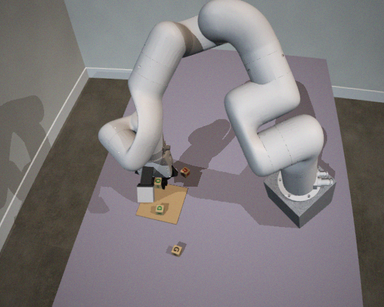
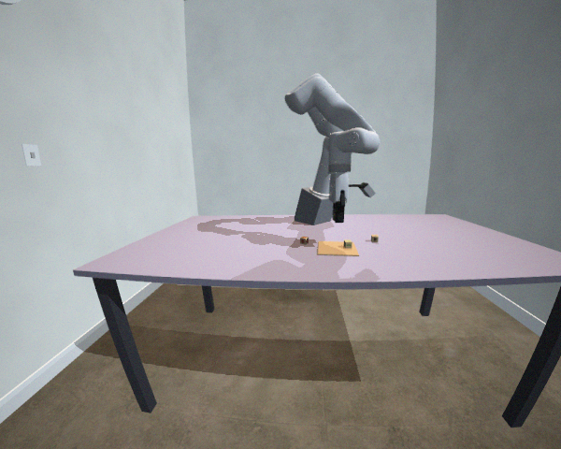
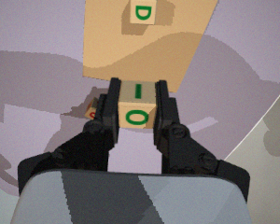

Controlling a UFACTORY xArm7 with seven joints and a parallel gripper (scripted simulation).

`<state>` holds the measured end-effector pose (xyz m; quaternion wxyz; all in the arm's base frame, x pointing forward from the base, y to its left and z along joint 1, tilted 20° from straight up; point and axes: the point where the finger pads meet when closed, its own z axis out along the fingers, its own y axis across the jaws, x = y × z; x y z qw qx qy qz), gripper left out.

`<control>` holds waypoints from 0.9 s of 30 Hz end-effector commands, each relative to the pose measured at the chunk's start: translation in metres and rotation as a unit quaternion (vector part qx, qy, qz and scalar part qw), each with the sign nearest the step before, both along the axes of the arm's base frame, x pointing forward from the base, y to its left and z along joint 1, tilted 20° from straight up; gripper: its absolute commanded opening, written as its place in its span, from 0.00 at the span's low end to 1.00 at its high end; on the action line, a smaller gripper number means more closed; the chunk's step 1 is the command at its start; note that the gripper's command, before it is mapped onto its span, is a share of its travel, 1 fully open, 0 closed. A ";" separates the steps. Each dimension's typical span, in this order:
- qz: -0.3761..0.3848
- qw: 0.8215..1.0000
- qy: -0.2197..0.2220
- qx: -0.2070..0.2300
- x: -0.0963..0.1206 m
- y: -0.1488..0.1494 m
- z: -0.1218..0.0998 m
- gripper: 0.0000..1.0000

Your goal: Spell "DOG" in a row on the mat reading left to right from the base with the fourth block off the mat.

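Pale walls are enclosing the mauve bench [image 1: 251,258] [image 2: 251,261]; I'm seeing my pincer [image 1: 159,183] [image 2: 338,220] [image 3: 137,93] part-open, gripping the O block [image 1: 157,182] [image 3: 137,114], its letter showing in top and wrist, not exterior.

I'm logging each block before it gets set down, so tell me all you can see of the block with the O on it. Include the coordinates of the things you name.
The O block [image 1: 157,182] [image 3: 137,109] is a small, pale tan cube, wooden by its look. One face bears a green O; the adjoining, more shaded face bears a green bar. It is held between the black fingers of the end effector [image 1: 159,183] [image 2: 338,221] [image 3: 137,104], which touch two opposite sides, and hangs above the table. Its remaining faces are hidden.
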<state>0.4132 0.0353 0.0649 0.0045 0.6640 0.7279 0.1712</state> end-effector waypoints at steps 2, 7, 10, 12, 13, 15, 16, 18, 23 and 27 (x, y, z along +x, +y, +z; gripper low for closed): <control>-0.001 1.000 -0.001 0.001 0.002 0.001 -0.003 0.21; -0.001 1.000 -0.001 0.001 0.004 0.004 -0.013 0.21; -0.001 1.000 -0.001 0.001 0.007 0.007 -0.025 0.21; -0.001 1.000 -0.001 0.001 0.009 0.009 -0.033 0.21; -0.001 1.000 -0.001 0.001 0.011 0.011 -0.038 0.21; -0.001 1.000 -0.001 0.001 0.013 0.013 -0.047 0.21; -0.001 1.000 -0.001 0.001 0.014 0.014 -0.051 0.21; -0.001 1.000 -0.001 0.001 0.016 0.017 -0.060 0.21; -0.001 1.000 -0.001 0.001 0.019 0.020 -0.072 0.21; -0.001 1.000 -0.001 0.001 0.022 0.023 -0.082 0.21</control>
